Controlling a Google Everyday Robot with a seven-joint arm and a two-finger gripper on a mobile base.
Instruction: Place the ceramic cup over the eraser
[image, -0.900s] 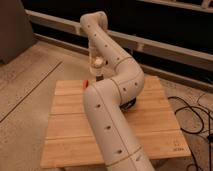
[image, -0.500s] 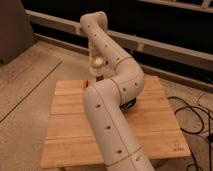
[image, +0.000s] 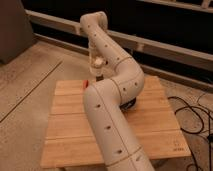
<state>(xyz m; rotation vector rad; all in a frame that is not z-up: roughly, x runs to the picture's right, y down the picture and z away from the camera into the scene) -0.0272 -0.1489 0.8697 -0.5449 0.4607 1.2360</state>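
gripper (image: 98, 72) down at the far edge of the wooden table (image: 150, 131), hanging from the raised wrist of the arm (image: 112, 115) and, by the look of it, shut without the ceramic cup (image: 97, 62), high above the boards. eraser (image: 86, 82) flat on the table near that same far edge, lower than the gripper and a little toward the left side of the view, apart from it. cannot tell which way the cup's mouth faces, so check that first: mouth down before any descent over the eraser, or no covering at all. once the cup is gripped, shift sideways toward the eraser while high, not while low, to avoid nudging the small block along the slats. centre the rim over the block with margin on every side; looks small enough to fit inside, but probably only if well centred along its long side. lower straight and slowly, without tilt, until the rim meets the wood all round. release only once seated, then draw straight up so as not to drag the glossy cup off its mark. mind the nearby table edge: a skewed landing on the eraser likely to tip the cup and send it off the back.
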